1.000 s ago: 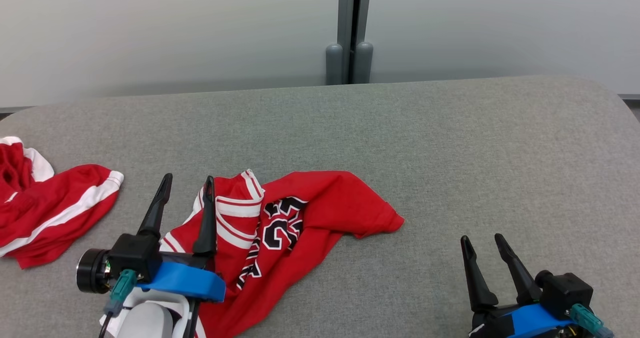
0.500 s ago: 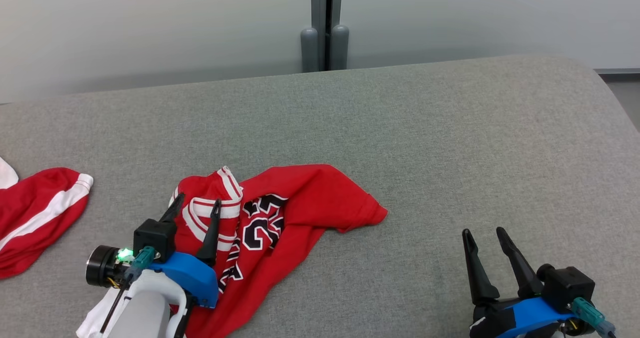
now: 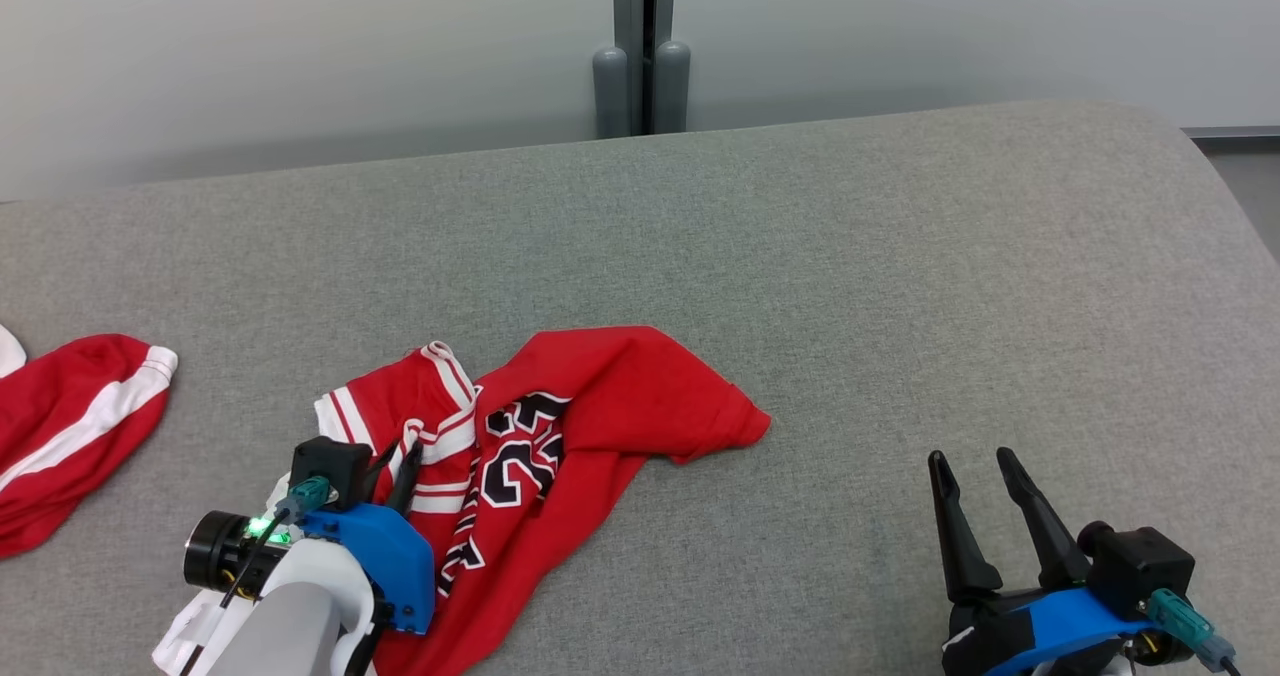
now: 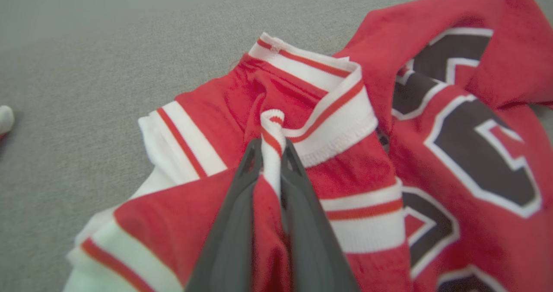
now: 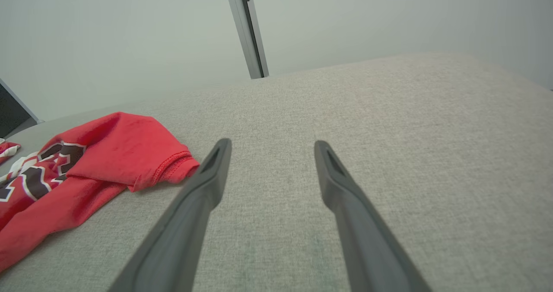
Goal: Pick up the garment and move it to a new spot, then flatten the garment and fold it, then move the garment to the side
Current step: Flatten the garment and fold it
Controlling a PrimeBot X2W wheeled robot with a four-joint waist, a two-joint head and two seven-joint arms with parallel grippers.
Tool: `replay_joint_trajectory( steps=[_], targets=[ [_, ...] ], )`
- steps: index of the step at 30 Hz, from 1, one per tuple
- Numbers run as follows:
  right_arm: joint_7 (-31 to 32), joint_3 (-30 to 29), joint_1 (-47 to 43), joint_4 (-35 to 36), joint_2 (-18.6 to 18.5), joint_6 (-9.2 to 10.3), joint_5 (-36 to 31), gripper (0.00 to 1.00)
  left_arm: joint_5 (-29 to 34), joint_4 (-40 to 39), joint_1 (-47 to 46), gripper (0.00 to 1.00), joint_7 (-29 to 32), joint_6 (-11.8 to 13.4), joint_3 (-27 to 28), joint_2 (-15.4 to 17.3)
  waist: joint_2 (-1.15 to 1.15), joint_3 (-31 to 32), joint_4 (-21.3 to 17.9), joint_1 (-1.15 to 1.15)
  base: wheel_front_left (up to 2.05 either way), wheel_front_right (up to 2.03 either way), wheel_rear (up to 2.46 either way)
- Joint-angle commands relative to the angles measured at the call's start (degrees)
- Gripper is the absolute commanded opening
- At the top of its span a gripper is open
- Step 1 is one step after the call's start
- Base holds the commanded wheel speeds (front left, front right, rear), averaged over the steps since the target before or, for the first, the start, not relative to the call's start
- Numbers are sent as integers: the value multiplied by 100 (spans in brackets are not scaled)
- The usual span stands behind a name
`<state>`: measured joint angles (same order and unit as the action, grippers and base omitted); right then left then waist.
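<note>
The garment (image 3: 600,406) is a crumpled red jersey with white-and-red striped trim and black numerals, lying at the lower left of the grey padded surface. My left gripper (image 3: 395,456) presses down on its striped edge. In the left wrist view that gripper (image 4: 271,147) is shut on a pinched fold of the garment's (image 4: 453,123) white-and-red trim. My right gripper (image 3: 972,461) hovers open at the lower right, well away from the cloth. From the right wrist, this gripper (image 5: 271,147) has bare grey surface between its fingers and the garment (image 5: 108,153) off to the left.
A second red piece of clothing with a white stripe (image 3: 70,426) lies at the far left edge. The grey padded surface (image 3: 850,286) stretches wide to the right and back, ending at a pale wall with a grey post (image 3: 640,46). Its right corner is rounded.
My left gripper has lowered onto the jersey's striped edge and closed on a fold, bunching the trim. The head camera shifted right. The right gripper stayed open in place.
</note>
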<state>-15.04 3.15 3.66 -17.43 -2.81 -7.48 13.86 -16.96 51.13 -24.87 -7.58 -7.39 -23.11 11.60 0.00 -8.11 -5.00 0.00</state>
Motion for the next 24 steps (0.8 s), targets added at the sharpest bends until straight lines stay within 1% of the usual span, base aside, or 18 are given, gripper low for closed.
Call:
replay_joint_trajectory(
  steps=[1, 5, 9, 11, 13, 16, 17, 18, 19, 21, 22, 24],
  targets=[
    [-22, -33, 22, -5, -15, -3, 58, 100, -85, 52, -79, 0, -79, -9, -27, 62, 0, 16, 24, 0, 0, 0, 0],
    [-22, -56, -24, 5, -15, -2, 54, 100, -229, 80, -213, 0, -414, 18, 130, 178, 0, 62, 90, 0, 0, 0, 0],
    [-22, -57, -11, -7, -15, -3, 45, 100, -449, 1, -237, 0, -669, 227, 490, 307, 0, 90, 130, 0, 0, 0, 0],
    [-22, -59, -7, -10, -15, -3, 44, 100, -527, -73, -128, 0, -724, 387, 672, 358, 0, 104, 141, 0, 0, 0, 0],
    [-22, -54, -14, -9, -15, -3, 40, 100, -604, -128, -13, 0, -749, 492, 831, 409, 0, 112, 141, 0, 0, 0, 0],
    [-22, -67, -51, -15, -15, -3, 14, 100, -659, -274, 114, 0, -766, 566, 961, 374, 0, 145, 157, 0, 0, 0, 0],
    [-22, -74, -65, -20, -15, -3, 7, 100, -624, -357, 139, 26, -768, 581, 999, 393, 0, 162, 167, 0, 0, 0, 0],
    [-22, -73, -80, -26, -15, -3, 7, 100, -582, -484, 184, 93, -766, 563, 1035, 406, 0, 175, 174, 0, 0, 0, 0],
    [-22, -77, -91, -30, -15, -3, 4, 100, -541, -645, 230, 100, -766, 579, 1079, 379, 0, 193, 188, 0, 0, 0, 0],
    [-22, -67, -110, -37, -14, -3, -6, 100, -440, -1060, 396, 100, -766, 653, 1209, 321, 0, 232, 220, 0, 0, 0, 0],
    [-22, -67, -110, -37, -14, -3, -6, 100, -440, -1060, 396, 100, -766, 653, 1209, 321, 0, 232, 220, 0, 0, 0, 0],
    [-22, -51, -122, -43, -15, -3, -15, 100, -378, -1526, 572, 100, -766, 680, 1432, 263, 0, 275, 253, 0, 0, 0, 0]
  ],
)
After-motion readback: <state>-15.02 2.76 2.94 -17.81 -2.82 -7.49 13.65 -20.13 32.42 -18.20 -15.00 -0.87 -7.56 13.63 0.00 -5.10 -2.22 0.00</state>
